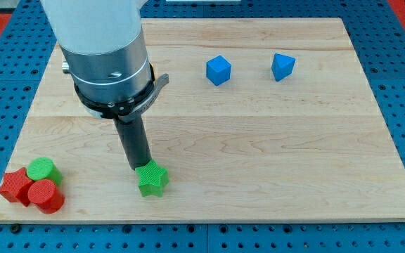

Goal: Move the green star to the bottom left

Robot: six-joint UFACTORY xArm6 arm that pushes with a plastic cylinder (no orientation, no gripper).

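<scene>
You have no jaws here, only a rod. My tip (pixel 140 167) touches the green star (pixel 152 180) at its upper-left edge, a poor side for pushing it leftward. The star lies well right of the red star (pixel 15 186), red cylinder (pixel 46 196) and green cylinder (pixel 43 169) clustered at the worktop (pixel 273 154) corner. The star hides the tip's very end.

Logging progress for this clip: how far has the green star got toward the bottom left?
Done: the green star sits near the board's bottom edge, left of centre. In hand: my tip is at the star's upper-left edge, apparently touching. Left: the star is still well to the right of the bottom-left corner, where a red star, red cylinder and green cylinder cluster.
</scene>
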